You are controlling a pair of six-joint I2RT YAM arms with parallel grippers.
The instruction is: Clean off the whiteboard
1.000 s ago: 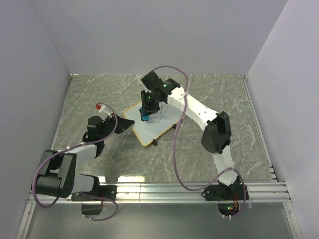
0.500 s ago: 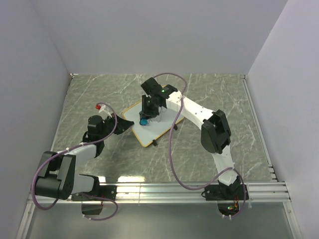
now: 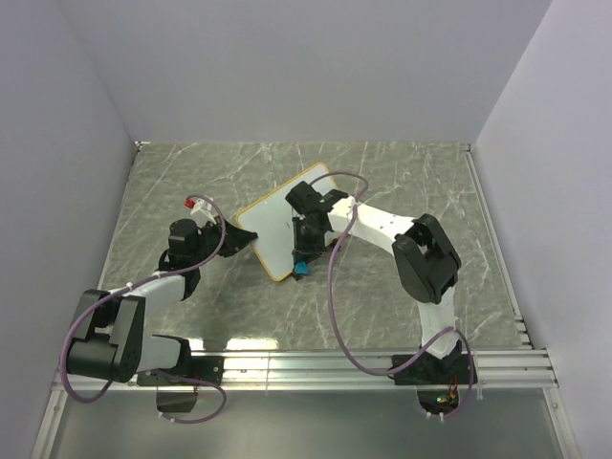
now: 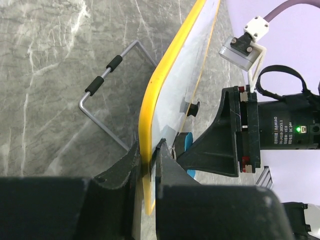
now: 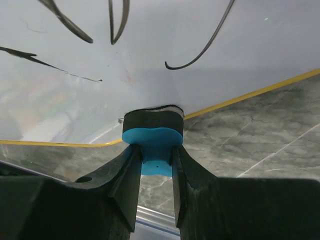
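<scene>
Eraser [image 3: 300, 269] slid to near edge of whiteboard [image 3: 277, 229] | right pincer [image 5: 152, 150] pinching eraser | left pincer [image 4: 148, 157] pinching whiteboard

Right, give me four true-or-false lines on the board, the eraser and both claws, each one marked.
1. The left claw clamps the whiteboard by its frame edge. True.
2. The right claw is empty. False: it is shut on the blue eraser.
3. The whiteboard is wiped clean. False: black strokes show on it.
4. The eraser sits near the board's framed edge. True.
</scene>
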